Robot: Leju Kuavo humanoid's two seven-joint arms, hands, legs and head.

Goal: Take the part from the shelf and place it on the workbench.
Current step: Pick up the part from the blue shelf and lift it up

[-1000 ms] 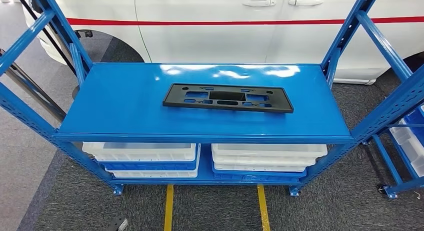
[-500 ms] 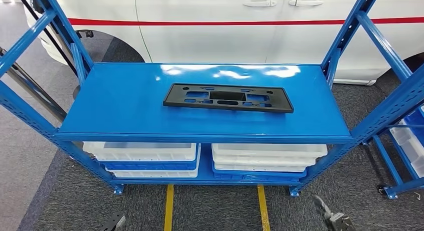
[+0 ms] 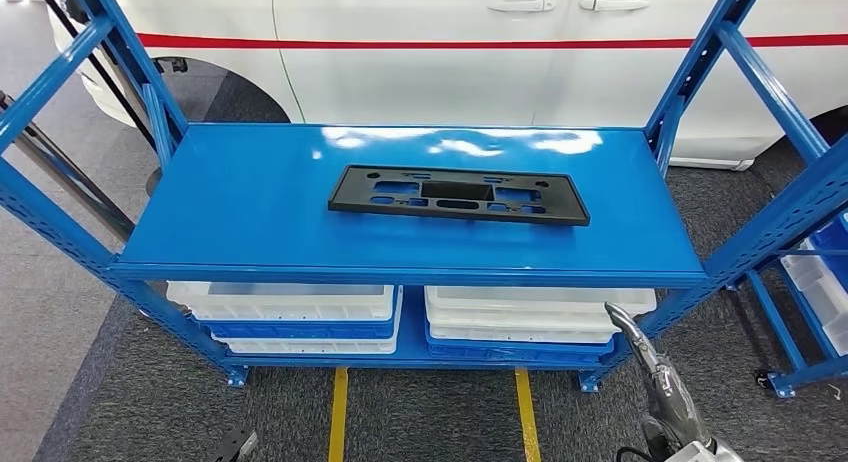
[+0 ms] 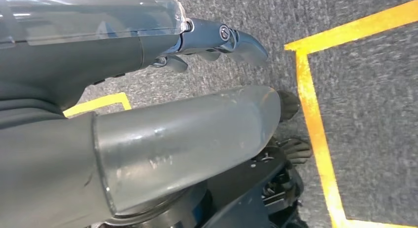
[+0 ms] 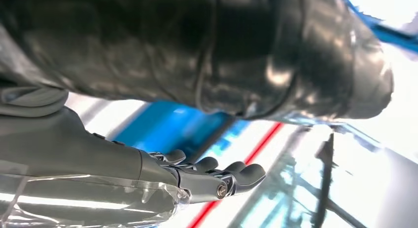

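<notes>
Work has hardly begun. Black part (image 3: 458, 194) lies flat on the middle of the blue shelf (image 3: 250, 212), untouched. Right hand (image 3: 655, 382) is raised in front of the shelf, fingers spread, holding nothing. Left hand (image 4: 148, 139) hangs over the floor, holding nothing. Grabbing and carrying are left.

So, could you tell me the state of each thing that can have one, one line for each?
Black plastic part: lying flat on the blue shelf, untouched.
White trays: stacked on the lower level with blue ones.
Car doors: closed.
Right hand: empty, fingers apart, raised in front of the shelf.
Left hand: empty, fingers apart, hanging over the floor.
</notes>
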